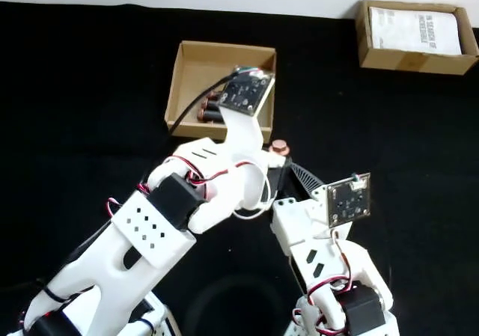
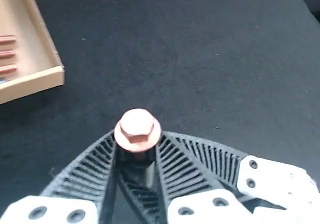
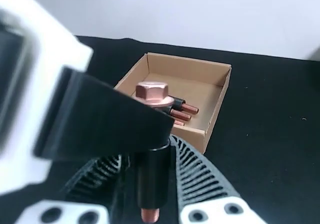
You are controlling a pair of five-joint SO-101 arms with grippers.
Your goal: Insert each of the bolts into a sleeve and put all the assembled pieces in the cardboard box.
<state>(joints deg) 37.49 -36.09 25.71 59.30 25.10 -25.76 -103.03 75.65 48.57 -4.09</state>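
A copper bolt (image 1: 279, 147) stands upright just right of the cardboard box (image 1: 179, 81), its shank down inside a black sleeve (image 3: 152, 176). The bolt's tip shows below the sleeve. My right gripper (image 3: 152, 184) is shut on the sleeve from below. My left gripper (image 2: 137, 156) comes in from the box side and is shut on the bolt just under its hex head (image 2: 137, 129). In the high view the left gripper (image 1: 274, 161) and right gripper (image 1: 290, 174) meet at the bolt. Several assembled pieces (image 3: 181, 109) lie in the box.
A second cardboard box (image 1: 367, 48) holding a printed sheet sits at the far right corner. The left arm's wrist hangs over the near right corner of the task box. Black table surface lies open to the right and far left.
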